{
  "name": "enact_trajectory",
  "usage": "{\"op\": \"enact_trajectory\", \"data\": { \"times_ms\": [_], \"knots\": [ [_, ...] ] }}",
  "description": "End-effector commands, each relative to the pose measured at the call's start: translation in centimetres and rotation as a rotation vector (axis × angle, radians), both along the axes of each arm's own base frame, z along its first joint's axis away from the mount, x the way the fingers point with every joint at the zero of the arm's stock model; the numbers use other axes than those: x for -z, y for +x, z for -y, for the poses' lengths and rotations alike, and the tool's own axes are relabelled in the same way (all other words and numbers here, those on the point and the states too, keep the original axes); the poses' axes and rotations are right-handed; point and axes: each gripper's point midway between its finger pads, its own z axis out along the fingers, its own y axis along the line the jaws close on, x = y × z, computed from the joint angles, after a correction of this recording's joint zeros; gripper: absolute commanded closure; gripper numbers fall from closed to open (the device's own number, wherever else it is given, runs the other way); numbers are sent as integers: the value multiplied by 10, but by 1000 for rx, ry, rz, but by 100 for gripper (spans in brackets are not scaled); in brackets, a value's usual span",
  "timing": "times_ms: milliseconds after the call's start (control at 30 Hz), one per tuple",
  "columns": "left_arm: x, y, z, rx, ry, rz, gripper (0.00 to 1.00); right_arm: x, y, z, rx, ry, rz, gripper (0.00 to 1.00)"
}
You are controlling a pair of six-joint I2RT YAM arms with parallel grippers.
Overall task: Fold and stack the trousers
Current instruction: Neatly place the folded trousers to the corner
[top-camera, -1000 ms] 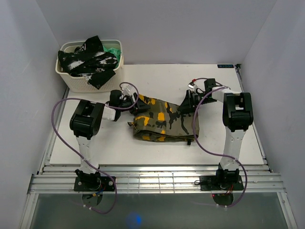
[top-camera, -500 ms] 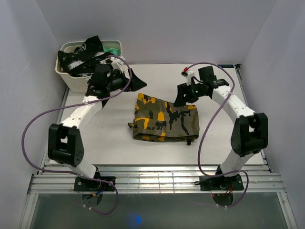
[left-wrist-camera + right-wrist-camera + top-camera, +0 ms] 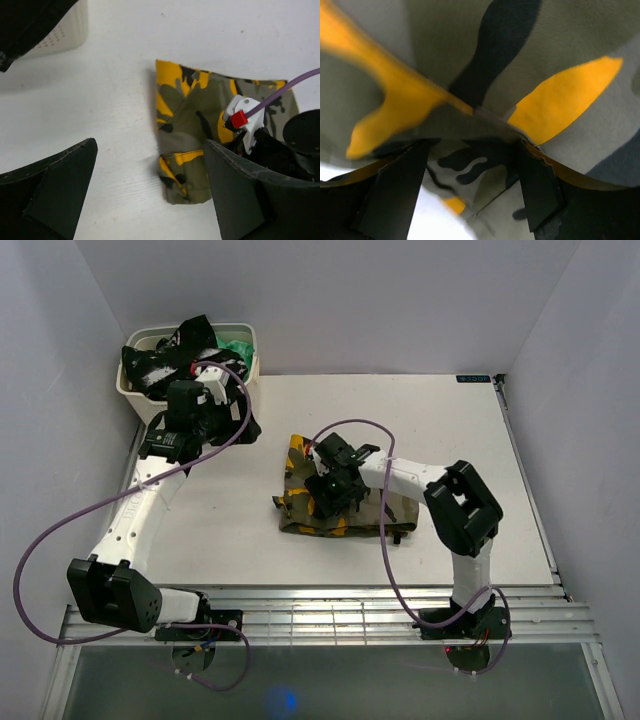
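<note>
The trousers (image 3: 297, 512), in olive, black and yellow-orange camouflage, lie folded in a flat bundle at the middle of the table. My right gripper (image 3: 333, 483) is down on their left half. In the right wrist view its jaws (image 3: 474, 145) stand open, with a fold of the trousers (image 3: 520, 50) draped over the fingertips and more cloth between them. My left gripper (image 3: 232, 426) hovers open over bare table between the basket and the trousers. Seen from the left wrist, it (image 3: 150, 145) holds nothing and the trousers (image 3: 190, 115) lie just ahead.
A white basket (image 3: 135, 395) stands at the back left, holding a black-and-white mottled garment (image 3: 165, 365) and a green cloth (image 3: 237, 345); its corner (image 3: 65, 35) shows in the left wrist view. Purple cables (image 3: 385, 540) loop from both arms. White walls enclose the table.
The left arm has stretched out from beside the trousers toward the basket. The right gripper has come from the trousers' far right edge onto their left half.
</note>
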Motion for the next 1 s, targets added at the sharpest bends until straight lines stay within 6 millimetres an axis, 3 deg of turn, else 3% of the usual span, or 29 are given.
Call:
{"op": "enact_trajectory", "data": {
  "times_ms": [0,33,67,167,200,267,367,433,500,533,633,667,767,867,967],
  "knots": [
    [13,-21,-27,-61,102,-38,2,42,11,46,32,-248,-2,24],
    [17,-22,-29,-59,115,-45,2,50,9,54,7,-279,-20,26],
    [21,-23,-30,-53,128,-53,2,63,7,78,-19,-325,-52,27],
    [28,-23,-35,-45,162,-59,2,75,6,108,-36,-287,-112,27],
    [28,-23,-34,-29,157,-55,2,76,9,127,-75,-255,-131,27],
    [34,-23,-33,-12,165,-58,2,67,21,145,-114,-228,-101,27],
    [37,-20,-31,9,162,-52,2,57,49,190,-198,-270,-13,27],
    [39,-19,-29,23,152,-53,2,43,65,199,-304,-263,54,24],
    [40,-18,-28,26,147,-54,2,29,77,209,-296,-263,77,18],
    [40,-18,-27,28,141,-54,2,12,93,207,-273,-255,118,17],
    [36,-18,-26,29,131,-44,2,-17,109,206,-159,-230,148,12],
    [34,-18,-26,28,130,-41,2,-35,118,206,-47,-213,168,10],
    [30,-19,-27,25,130,-35,2,-60,123,218,197,-179,175,7],
    [28,-20,-29,20,135,-28,2,-60,112,237,413,-148,122,1],
    [28,-21,-29,15,130,-29,2,-39,96,247,568,-133,14,5]
  ]
}}
